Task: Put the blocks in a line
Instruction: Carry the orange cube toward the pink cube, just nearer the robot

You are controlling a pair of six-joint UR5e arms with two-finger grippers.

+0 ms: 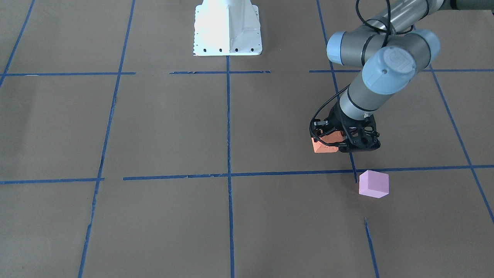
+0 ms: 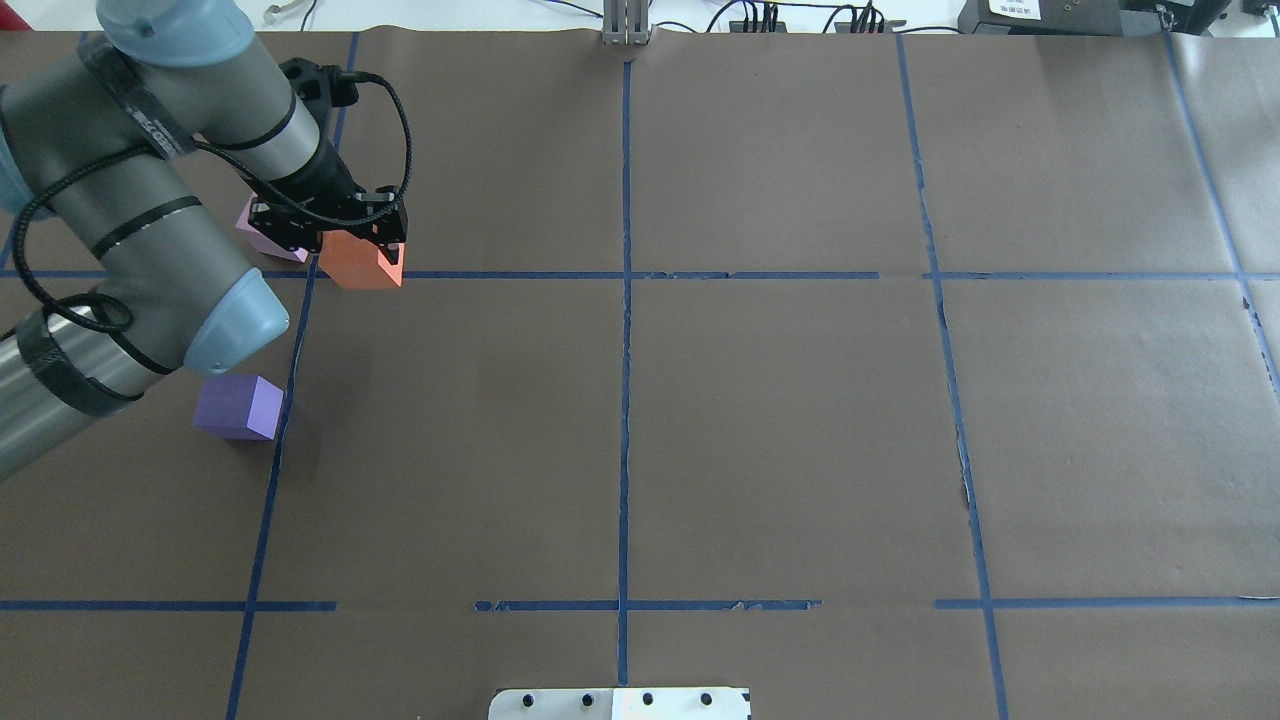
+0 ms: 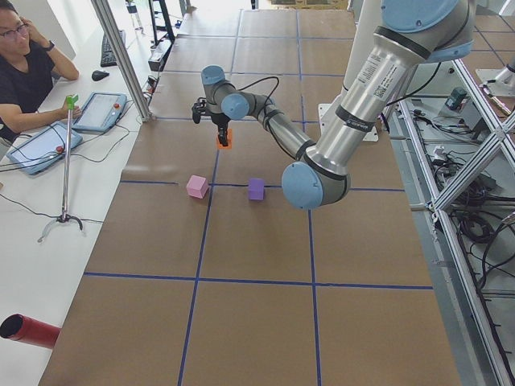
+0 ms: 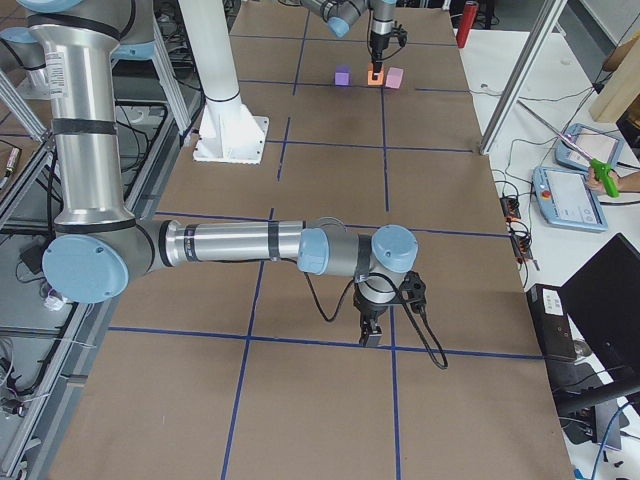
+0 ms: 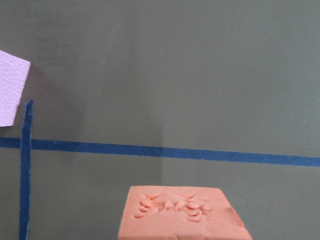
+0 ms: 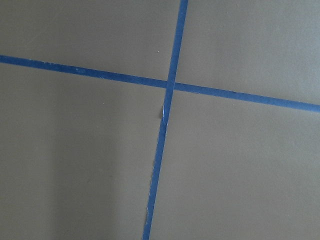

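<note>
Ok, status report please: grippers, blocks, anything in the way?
Left gripper shut on orange block. Right gripper far off, state unclear. Pink block and violet block on table, apart. No obstacle seen near them.

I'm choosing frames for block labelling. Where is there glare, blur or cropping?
Front-facing view: the white base is blown out by glare, while the pink block is evenly lit. Left wrist view: the orange block is sharp, its dents readable, but the pink block is cut by the left edge. Overhead view: crisp, and the violet block is sharp-edged.
</note>
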